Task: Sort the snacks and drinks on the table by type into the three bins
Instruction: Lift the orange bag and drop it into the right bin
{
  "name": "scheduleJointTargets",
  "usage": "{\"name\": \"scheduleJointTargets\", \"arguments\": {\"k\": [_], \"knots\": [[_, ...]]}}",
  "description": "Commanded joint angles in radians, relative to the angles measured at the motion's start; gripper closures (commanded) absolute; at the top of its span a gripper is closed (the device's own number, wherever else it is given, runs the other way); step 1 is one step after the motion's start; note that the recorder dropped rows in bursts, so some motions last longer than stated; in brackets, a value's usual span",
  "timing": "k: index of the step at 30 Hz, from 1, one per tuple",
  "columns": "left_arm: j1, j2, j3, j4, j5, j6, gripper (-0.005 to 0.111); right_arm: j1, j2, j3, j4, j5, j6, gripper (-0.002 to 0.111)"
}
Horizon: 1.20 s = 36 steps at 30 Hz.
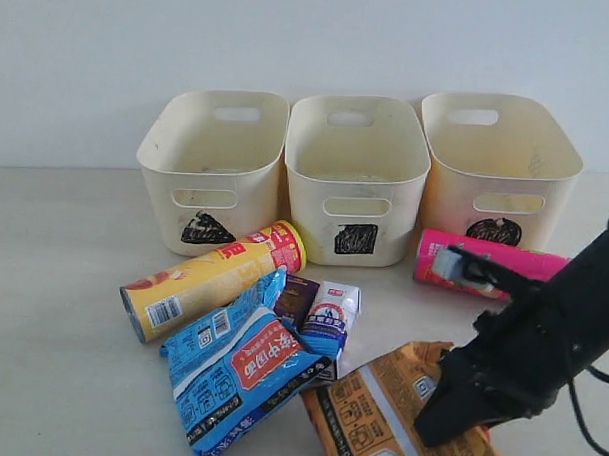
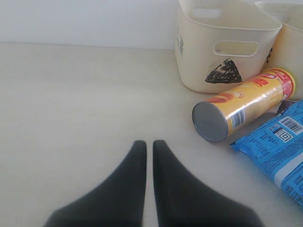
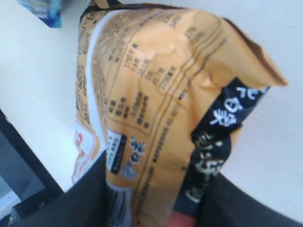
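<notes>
The right arm [image 1: 541,336] reaches down at the near edge of the pale beige wood-grain desk [image 1: 63,280], and the right jaws are clamped on the crinkly orange-brown snack bag [image 1: 378,421]. In the right wrist view the foil fills the gap between the two dark sides. The hold is near one edge of the bag, probably so the rest can hang free once it is raised. Whether that end has left the desk I cannot tell.

The left jaws are together with only a thin slit between them and hold nothing. They hang over bare desk well apart from the pile, which looks like a way to keep clear of the working arm.

At the back, three cream plastic tubs with oval handle cutouts stand side by side, their black marks facing the front so each type has a readable target: the triangle bin [image 1: 255,201], the square bin [image 1: 405,217] and the circle bin [image 1: 450,208].

The long yellow chip tube with a red label [image 1: 213,280] lies on its side before the first two, and the pink chip tube [image 1: 528,264] lies before the third. Both could roll if nudged. The blue crinkly packet lies just beside the yellow tube. The small dark purple carton [image 1: 297,298] and the white and blue carton [image 1: 331,314] are tucked side by side behind it.

Nothing visible lies in any tub, so the sorting seems barely begun.
</notes>
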Motion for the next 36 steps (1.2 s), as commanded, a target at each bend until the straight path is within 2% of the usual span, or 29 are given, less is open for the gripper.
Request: {"name": "scheduleJointTargets", "arguments": {"k": [1, 9, 15, 30, 36], "knots": [[0.003, -0.003, 0.003, 0.005, 0.001, -0.008, 0.103, -0.086, -0.081, 0.0, -0.004, 0.099, -0.038, 0.108], [0.003, -0.003, 0.003, 0.005, 0.001, -0.008, 0.103, -0.219, -0.12, -0.051, 0.012, 0.224, -0.052, 0.108], [0.003, -0.003, 0.003, 0.005, 0.001, -0.008, 0.103, -0.283, -0.12, -0.165, 0.03, 0.224, -0.023, 0.108], [0.003, -0.003, 0.003, 0.005, 0.001, -0.008, 0.103, -0.285, -0.066, -0.651, 0.029, 0.223, 0.155, 0.108], [0.003, -0.003, 0.003, 0.005, 0.001, -0.008, 0.103, -0.285, 0.032, -0.825, -0.009, 0.146, 0.201, 0.108]]}}
